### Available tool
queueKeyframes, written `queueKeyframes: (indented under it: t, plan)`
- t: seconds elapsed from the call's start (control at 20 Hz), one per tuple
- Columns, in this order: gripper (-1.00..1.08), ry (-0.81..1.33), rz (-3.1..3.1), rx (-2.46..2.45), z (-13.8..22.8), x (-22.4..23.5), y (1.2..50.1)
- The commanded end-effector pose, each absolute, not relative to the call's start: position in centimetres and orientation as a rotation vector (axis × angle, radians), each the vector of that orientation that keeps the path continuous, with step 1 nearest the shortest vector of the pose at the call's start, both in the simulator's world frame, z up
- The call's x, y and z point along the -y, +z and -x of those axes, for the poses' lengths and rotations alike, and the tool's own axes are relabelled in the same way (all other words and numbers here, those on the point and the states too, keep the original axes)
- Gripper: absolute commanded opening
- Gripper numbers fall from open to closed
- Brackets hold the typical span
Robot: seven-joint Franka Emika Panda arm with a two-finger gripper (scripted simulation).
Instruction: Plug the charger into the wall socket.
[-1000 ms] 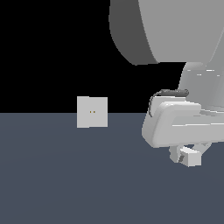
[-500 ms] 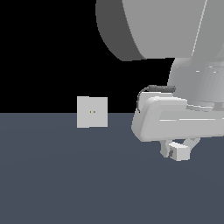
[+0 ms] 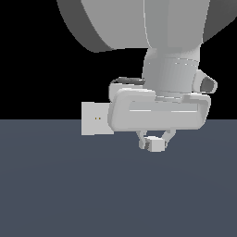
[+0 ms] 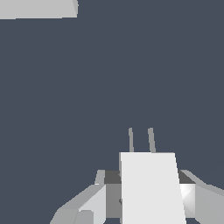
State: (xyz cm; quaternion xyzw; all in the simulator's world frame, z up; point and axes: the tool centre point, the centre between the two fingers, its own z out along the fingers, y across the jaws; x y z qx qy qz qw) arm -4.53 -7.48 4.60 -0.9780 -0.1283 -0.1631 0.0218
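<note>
While fingers (image 4: 94,203) seemingly pinch, charger (image 4: 151,188) sits between.

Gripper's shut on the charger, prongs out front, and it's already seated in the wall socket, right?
Not seated. The gripper is shut on the charger with its prongs out front, but the wrist view shows them over bare floor, with the wall socket well apart from them.

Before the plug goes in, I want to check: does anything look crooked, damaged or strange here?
Nothing stands out. The small white block charger sits straight in the gripper, its two thin prongs parallel and unbent. The flat white square socket plate stands upright, partly hidden behind the hand.
</note>
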Motion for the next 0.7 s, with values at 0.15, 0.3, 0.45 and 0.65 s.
queueKeyframes:
  t: [0.15, 0.3, 0.45, 0.65]
  plan:
    - [-1.00, -0.506, 3.026, 0.411, 3.0, 3.3, 6.5]
    - [-1.00, -0.506, 3.025, 0.418, 2.2, 1.3, 7.5]
    - [-1.00, -0.505, 3.024, 0.424, 1.5, -0.5, 8.3]
    - [-1.00, -0.504, 3.023, 0.430, 0.8, -2.4, 9.1]
